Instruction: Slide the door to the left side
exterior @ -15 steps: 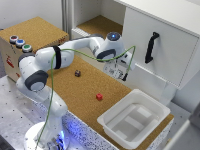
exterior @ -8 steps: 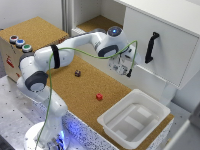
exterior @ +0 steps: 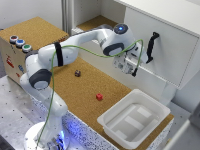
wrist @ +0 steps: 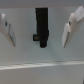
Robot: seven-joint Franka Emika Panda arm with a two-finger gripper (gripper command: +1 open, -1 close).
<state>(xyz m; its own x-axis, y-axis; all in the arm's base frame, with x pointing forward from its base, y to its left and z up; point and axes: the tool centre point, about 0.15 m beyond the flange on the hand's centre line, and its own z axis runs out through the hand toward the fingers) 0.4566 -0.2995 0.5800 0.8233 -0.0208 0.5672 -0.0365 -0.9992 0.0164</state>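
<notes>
Gripper (exterior: 134, 68) sits just in front of the door (exterior: 170, 50), fingers spread wide, nothing between the pads. Wrist view: gripper (wrist: 40, 31) points steeply down, tilted towards the door (wrist: 25, 55), black bar handle (wrist: 41, 26) centred in the gap btwn the two fingers (wrist: 6, 30), clear space either side, no contact w/ either. Handle end stops roughly level w/ fingertips. Exterior view: handle (exterior: 150, 48) upright on the white panel, just to the exterior view's right of the gripper, near but apart. Door covers the cabinet's right part in that view; opening at exterior view's left shows the cork-coloured floor inside. White bin (exterior: 134, 119) on cork tabletop (exterior: 45, 35) below the gripper, small red block (exterior: 99, 96) and dark block (exterior: 77, 73) further left.
</notes>
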